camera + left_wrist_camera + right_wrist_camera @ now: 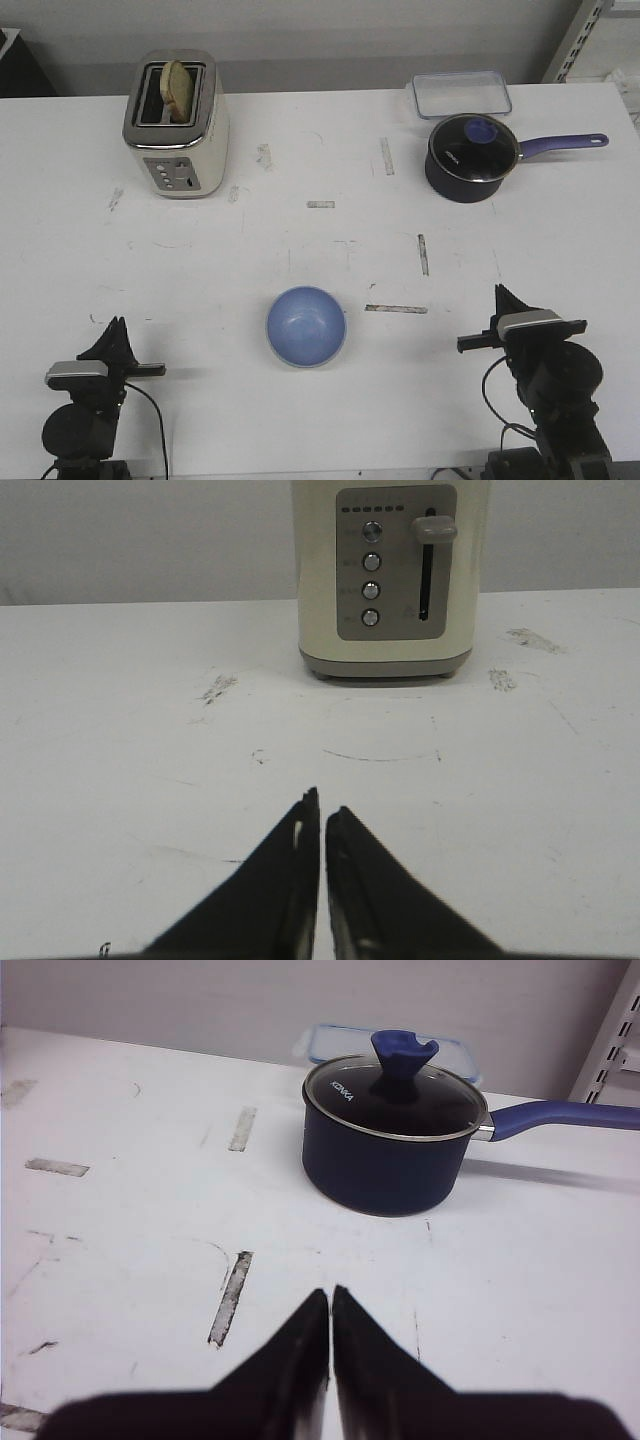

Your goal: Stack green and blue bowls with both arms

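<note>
your left gripper point(115, 325) and right gripper point(500, 293) sit pinched closed, holding nothing. the blue bowl point(306, 326) lies between them, about equally near each; no green rim shows beneath it. beyond the bowl, the toaster point(177, 124) holds bread and the saucepan point(472, 157) is lidded.

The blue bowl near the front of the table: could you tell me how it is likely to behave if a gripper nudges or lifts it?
The blue bowl looks rigid and smooth, so it would probably slide on the white table rather than deform. Its rounded underside suggests it may rock or tip if pushed at the rim. It seems small and thin-walled, so probably light.
</note>
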